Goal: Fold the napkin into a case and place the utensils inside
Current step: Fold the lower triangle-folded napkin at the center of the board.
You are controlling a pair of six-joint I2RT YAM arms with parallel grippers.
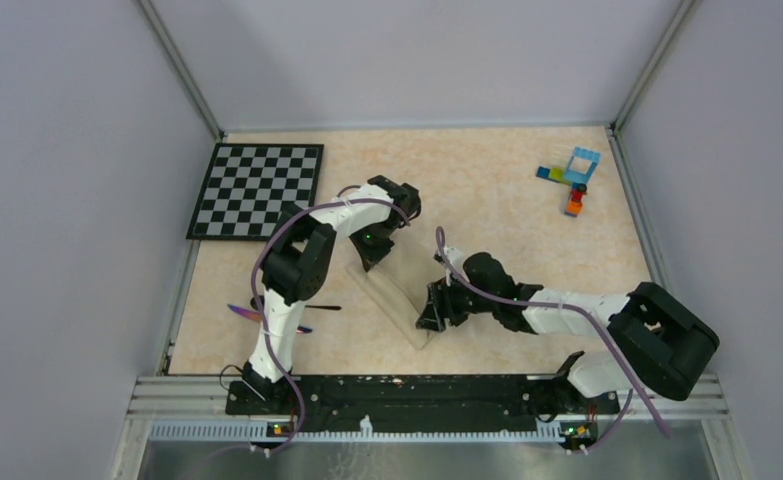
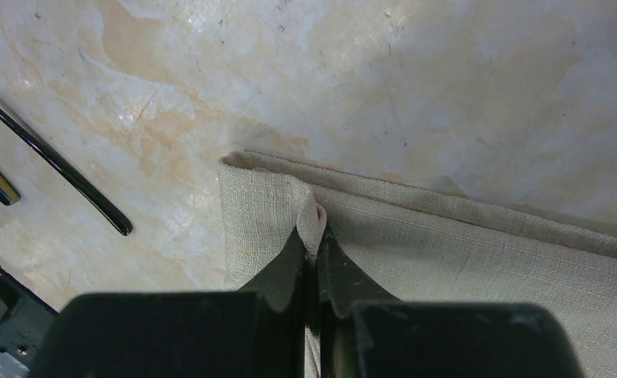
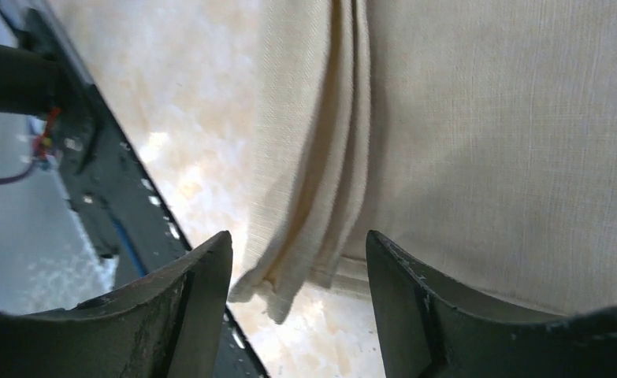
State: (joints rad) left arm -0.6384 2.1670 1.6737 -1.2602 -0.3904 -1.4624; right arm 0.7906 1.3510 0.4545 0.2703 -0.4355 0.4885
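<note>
The cream-beige napkin (image 1: 395,300) lies folded into a narrow strip on the table, running from the far left toward the near right. My left gripper (image 1: 373,252) is shut on a pinched fold at its far end; the left wrist view shows the cloth (image 2: 447,252) bunched between the closed fingertips of the gripper (image 2: 314,236). My right gripper (image 1: 433,312) is open over the near end; in the right wrist view the cloth's layered corner (image 3: 305,236) hangs inside the wide gap of the gripper (image 3: 299,260). The utensils (image 1: 317,307) lie left of the napkin, partly hidden by the left arm; two dark handles (image 2: 53,169) show.
The black-and-white chequered board (image 1: 257,190) lies at the far left. Small coloured toy bricks (image 1: 574,180) sit at the far right. The black base rail (image 1: 407,395) runs along the near edge and also shows in the right wrist view (image 3: 108,197).
</note>
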